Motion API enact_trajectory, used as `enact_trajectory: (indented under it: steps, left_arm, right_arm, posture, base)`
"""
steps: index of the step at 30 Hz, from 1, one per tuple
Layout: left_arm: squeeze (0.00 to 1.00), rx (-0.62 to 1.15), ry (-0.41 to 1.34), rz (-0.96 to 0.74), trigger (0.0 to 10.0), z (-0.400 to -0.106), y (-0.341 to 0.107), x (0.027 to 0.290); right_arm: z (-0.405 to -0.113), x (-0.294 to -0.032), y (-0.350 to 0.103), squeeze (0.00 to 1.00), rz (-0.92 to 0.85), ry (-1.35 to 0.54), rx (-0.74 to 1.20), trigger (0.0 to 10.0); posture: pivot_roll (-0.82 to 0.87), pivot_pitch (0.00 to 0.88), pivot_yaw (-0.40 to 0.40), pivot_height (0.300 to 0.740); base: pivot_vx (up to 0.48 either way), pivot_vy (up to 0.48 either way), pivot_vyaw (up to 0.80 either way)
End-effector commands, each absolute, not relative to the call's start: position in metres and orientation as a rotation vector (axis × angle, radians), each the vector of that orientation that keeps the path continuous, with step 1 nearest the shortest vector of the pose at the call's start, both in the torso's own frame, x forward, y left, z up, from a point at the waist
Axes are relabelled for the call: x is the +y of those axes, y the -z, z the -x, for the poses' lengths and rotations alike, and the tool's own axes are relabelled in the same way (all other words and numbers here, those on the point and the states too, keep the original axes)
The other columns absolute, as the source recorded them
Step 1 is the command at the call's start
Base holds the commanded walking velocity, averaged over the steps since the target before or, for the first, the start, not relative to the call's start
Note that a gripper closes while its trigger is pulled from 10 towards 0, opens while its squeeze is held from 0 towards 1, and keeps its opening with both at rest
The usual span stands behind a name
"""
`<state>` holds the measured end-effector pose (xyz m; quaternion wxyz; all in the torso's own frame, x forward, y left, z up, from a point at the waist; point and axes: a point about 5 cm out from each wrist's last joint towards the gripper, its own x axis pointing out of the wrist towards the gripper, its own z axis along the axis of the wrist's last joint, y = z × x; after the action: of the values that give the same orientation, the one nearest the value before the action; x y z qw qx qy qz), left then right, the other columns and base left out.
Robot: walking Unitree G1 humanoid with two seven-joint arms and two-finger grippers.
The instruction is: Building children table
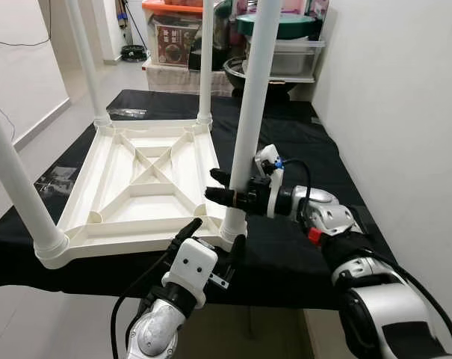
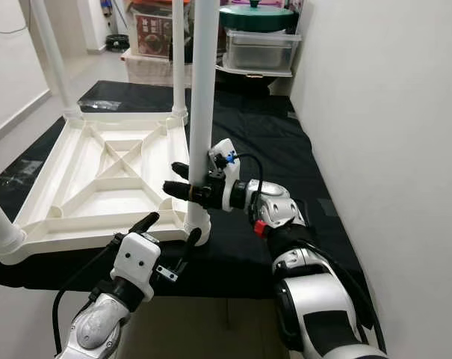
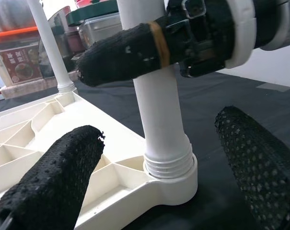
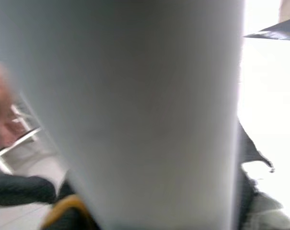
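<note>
The upturned children's table (image 1: 147,187) is cream white, its four legs (image 1: 252,112) plain white. It rests on a black cloth (image 1: 300,254). My right end effector (image 1: 227,188) has black fingers with an amber band; my left end effector (image 1: 214,239) has black, dimpled finger pads (image 3: 252,158) and a white housing.

A: Where's the table top (image 1: 143,183)?
B: Upside down on my worktop (image 1: 300,254), four legs up. Near-right leg (image 1: 252,120) stands in its corner socket.
A: Your tools?
B: My right tool (image 1: 224,187) clamps that leg just above the socket; my left tool (image 1: 218,232) sits before the same corner, fingers apart. Storage shelves (image 1: 285,45) behind.
</note>
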<state>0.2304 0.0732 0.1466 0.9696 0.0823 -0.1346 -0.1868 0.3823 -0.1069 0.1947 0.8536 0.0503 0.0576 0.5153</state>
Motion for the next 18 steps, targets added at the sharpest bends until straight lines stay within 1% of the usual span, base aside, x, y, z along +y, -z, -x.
enact_trajectory:
  steps: [1,2,4,6,7,8,11,12,13,14,15,16,17,18]
  left_arm:
    - [0.0,-0.262,0.377,-0.176,10.0,-0.23,-0.145,0.073]
    - [0.0,-0.262,0.377,-0.176,10.0,-0.23,-0.145,0.073]
    - [0.0,-0.261,0.377,-0.176,10.0,-0.23,-0.145,0.073]
    - [0.0,-0.259,0.379,-0.178,10.0,-0.231,-0.144,0.072]
    - [0.0,-0.259,0.379,-0.178,10.0,-0.231,-0.144,0.072]
    - [0.0,-0.26,0.38,-0.178,10.0,-0.231,-0.144,0.072]
    - [0.0,-0.258,0.382,-0.18,10.0,-0.231,-0.144,0.072]
    - [0.0,-0.258,0.382,-0.18,10.0,-0.231,-0.144,0.072]
    - [0.0,-0.258,0.381,-0.181,10.0,-0.231,-0.144,0.072]
    - [0.0,-0.26,0.381,-0.18,10.0,-0.231,-0.144,0.072]
    - [0.0,-0.26,0.381,-0.18,10.0,-0.231,-0.144,0.072]
    - [0.0,-0.26,0.381,-0.18,10.0,-0.231,-0.144,0.072]
    - [0.0,-0.26,0.381,-0.18,10.0,-0.231,-0.144,0.072]
    - [0.0,-0.26,0.381,-0.18,10.0,-0.231,-0.144,0.072]
  right_arm:
    - [-0.392,-0.107,-0.197,0.0,-0.09,-0.921,0.107,0.0]
    - [-0.392,-0.107,-0.197,0.0,-0.09,-0.921,0.107,0.0]
    - [-0.399,-0.115,-0.196,0.0,-0.112,-0.747,0.11,0.0]
    - [-0.404,-0.122,-0.196,0.0,-0.121,-0.612,0.103,0.0]
    - [-0.404,-0.122,-0.196,0.0,-0.121,-0.612,0.103,0.0]
    - [-0.406,-0.125,-0.196,0.0,-0.132,-0.546,0.105,0.0]
    - [-0.412,-0.141,-0.191,0.0,-0.148,-0.232,0.127,0.0]
    - [-0.412,-0.141,-0.191,0.0,-0.148,-0.232,0.127,0.0]
    - [-0.412,-0.145,-0.189,0.0,-0.159,-0.162,0.132,0.0]
    - [-0.412,-0.155,-0.185,0.0,-0.155,-0.007,0.143,0.0]
    - [-0.412,-0.155,-0.185,0.0,-0.155,-0.007,0.143,0.0]
    - [-0.411,-0.162,-0.182,0.0,-0.15,0.108,0.149,0.0]
    - [-0.411,-0.162,-0.182,0.0,-0.15,0.108,0.149,0.0]
    - [-0.409,-0.166,-0.181,0.0,-0.145,0.207,0.136,0.0]
  posture:
    - [0.09,0.037,-0.105,0.74]
    - [0.09,0.037,-0.105,0.74]
    - [0.09,0.037,-0.105,0.74]
    - [0.08,0.037,-0.103,0.74]
    - [0.08,0.037,-0.103,0.74]
    - [0.08,0.036,-0.103,0.74]
    - [0.08,0.037,-0.1,0.74]
    - [0.08,0.037,-0.1,0.74]
    - [0.08,0.037,-0.099,0.74]
    - [0.08,0.039,-0.103,0.74]
    - [0.08,0.039,-0.103,0.74]
    - [0.08,0.039,-0.102,0.74]
    - [0.08,0.039,-0.102,0.74]
    - [0.08,0.038,-0.102,0.74]
  base:
    - [0.0,0.0,0.0]
    - [0.0,0.0,0.0]
    - [0.0,0.0,0.0]
    - [0.0,0.0,0.0]
    - [0.0,0.0,0.0]
    - [0.0,0.0,0.0]
    - [0.0,0.0,0.0]
    - [0.0,0.0,0.0]
    - [0.0,0.0,0.0]
    - [0.0,0.0,0.0]
    - [0.0,0.0,0.0]
    - [0.0,0.0,0.0]
    - [0.0,0.0,0.0]
    - [0.0,0.0,0.0]
